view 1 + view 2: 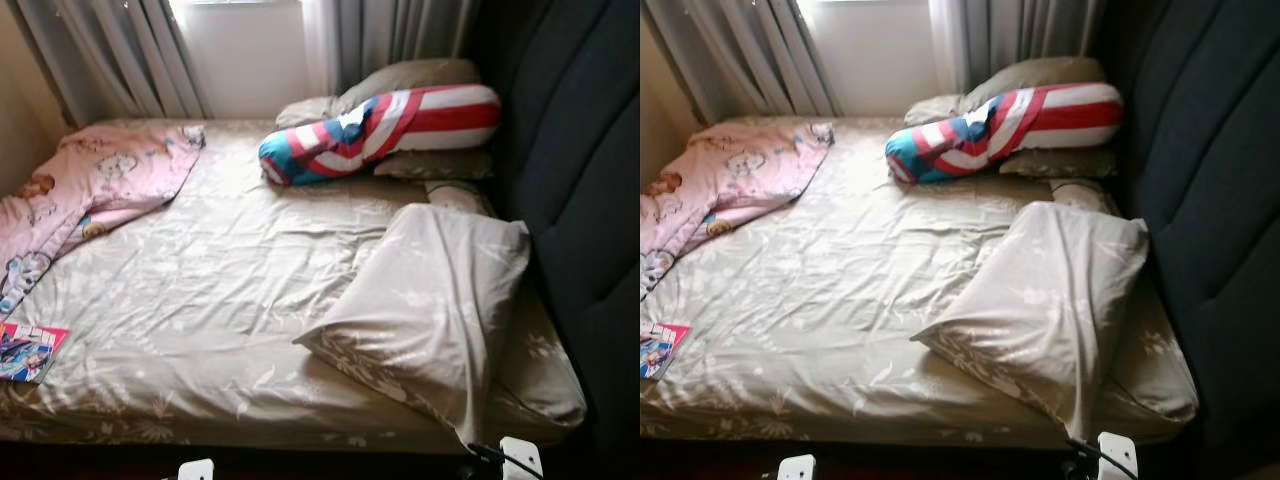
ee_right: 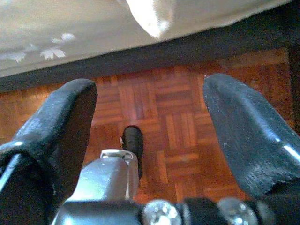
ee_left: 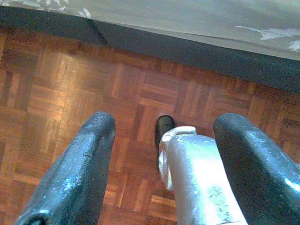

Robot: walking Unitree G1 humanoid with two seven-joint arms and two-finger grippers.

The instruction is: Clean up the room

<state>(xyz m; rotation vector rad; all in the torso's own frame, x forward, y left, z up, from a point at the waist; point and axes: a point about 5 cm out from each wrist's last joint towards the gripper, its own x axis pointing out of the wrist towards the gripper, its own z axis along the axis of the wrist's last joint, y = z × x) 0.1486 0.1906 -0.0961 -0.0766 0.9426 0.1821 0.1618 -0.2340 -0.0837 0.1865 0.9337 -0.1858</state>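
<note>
Left claw [image 3: 161, 164] and right claw [image 2: 150, 140] spread, empty, hanging over parquet floor [image 3: 56, 93] — tidying barely begun. Crumpled pink cartoon-print blanket [image 1: 95, 185], slumped beige floral pillow [image 1: 425, 305], colourful magazine [image 1: 28, 350] lie unsorted on bed [image 1: 200, 300].

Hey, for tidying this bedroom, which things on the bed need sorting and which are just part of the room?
To tidy: pink blanket, magazine, loose pillow, striped bolster.

Just there: curtains, headboard, parquet floor. Left gripper and right gripper hang open, holding nothing.
</note>
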